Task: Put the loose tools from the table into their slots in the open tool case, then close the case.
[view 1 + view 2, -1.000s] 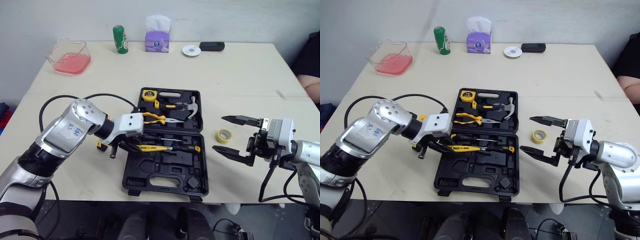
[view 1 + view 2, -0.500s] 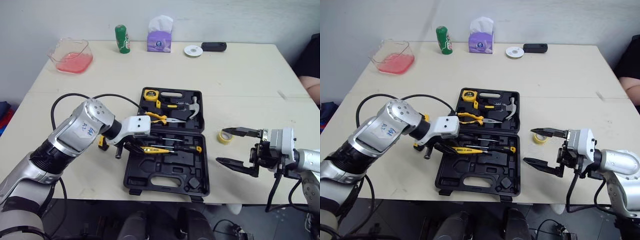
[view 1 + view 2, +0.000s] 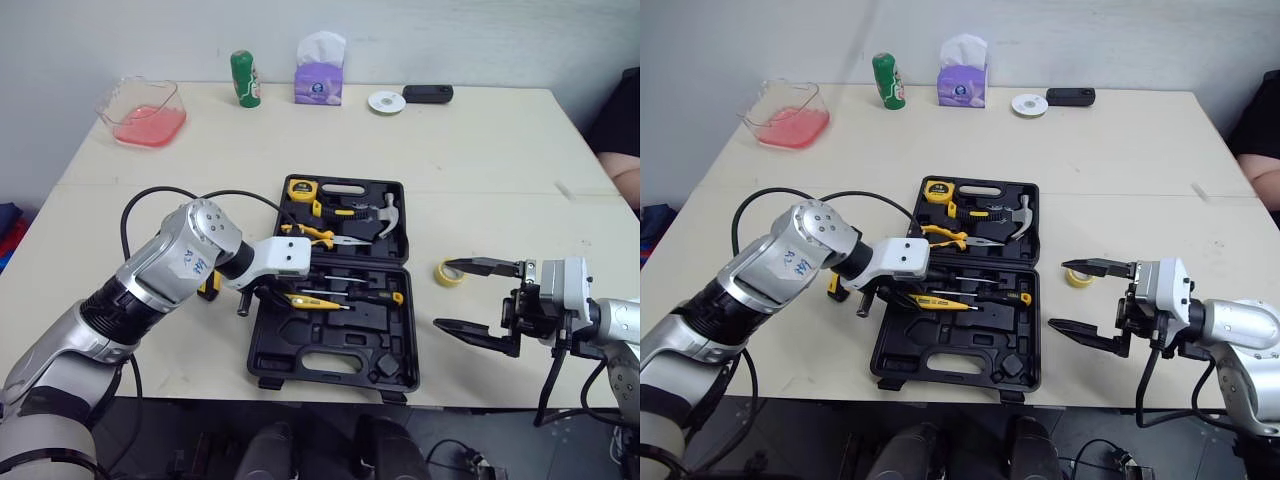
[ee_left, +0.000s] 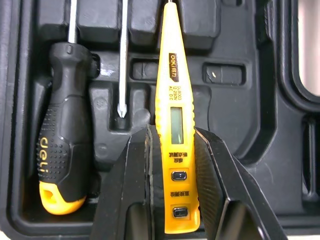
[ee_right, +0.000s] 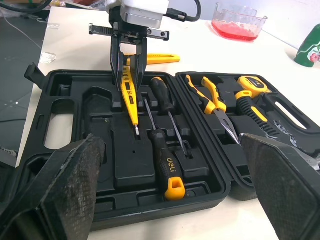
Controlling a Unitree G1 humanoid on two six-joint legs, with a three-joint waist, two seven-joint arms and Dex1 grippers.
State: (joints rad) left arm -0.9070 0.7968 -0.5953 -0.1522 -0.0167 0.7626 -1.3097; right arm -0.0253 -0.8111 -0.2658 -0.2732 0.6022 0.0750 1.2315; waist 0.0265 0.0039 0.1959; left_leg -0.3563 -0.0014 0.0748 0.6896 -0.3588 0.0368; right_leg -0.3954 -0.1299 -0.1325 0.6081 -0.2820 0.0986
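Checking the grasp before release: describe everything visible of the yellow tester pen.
The yellow tester pen is a slim, plastic-looking stick tapering to a small metal tip, with a black deli label, a grey display window and two buttons near its blunt end. The left gripper is shut on it, one finger each side, level with the display. It lies over the near half of the tool case, parallel to a black-handled screwdriver seated beside it. Whether its tip touches the case cannot be told.

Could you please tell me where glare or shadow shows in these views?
Left wrist view: sheen on the tester and case ridges, shadow between the fingers. Head views: table evenly lit, shadows faint. Right wrist view: bright table, dark case hollows.
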